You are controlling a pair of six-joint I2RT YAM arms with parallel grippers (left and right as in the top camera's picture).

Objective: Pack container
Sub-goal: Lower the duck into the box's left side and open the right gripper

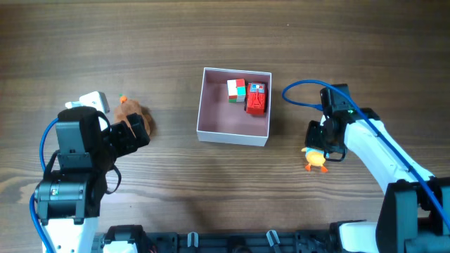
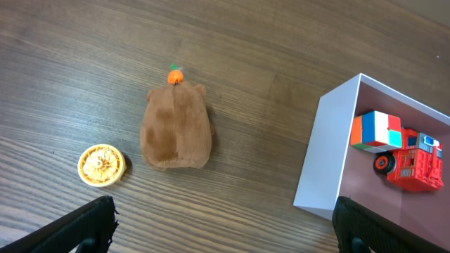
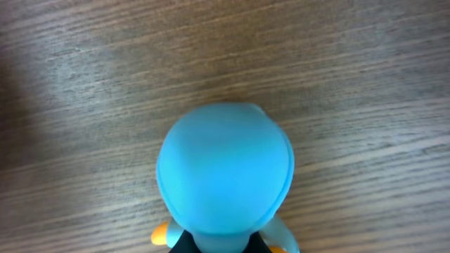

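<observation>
The container (image 1: 211,105), a white-walled square box with a pink inside, sits mid-table and holds a colour cube (image 1: 235,90) and a red toy (image 1: 256,99). It shows at the right of the left wrist view (image 2: 320,158). My left gripper (image 2: 225,225) is wide open and empty, just short of a brown plush toy (image 2: 176,130) left of the box. My right gripper (image 1: 325,143) is right of the box, over a blue round-headed toy (image 3: 223,176) with orange feet (image 1: 316,161). The toy's head is in the lower middle of the right wrist view, with the fingertips showing at the bottom edge.
A small yellow round piece (image 2: 103,164) lies left of the plush. A small white object (image 1: 93,101) on the left arm is its wrist camera. An orange bit (image 2: 175,74) sits at the plush's top end. The table is dark wood.
</observation>
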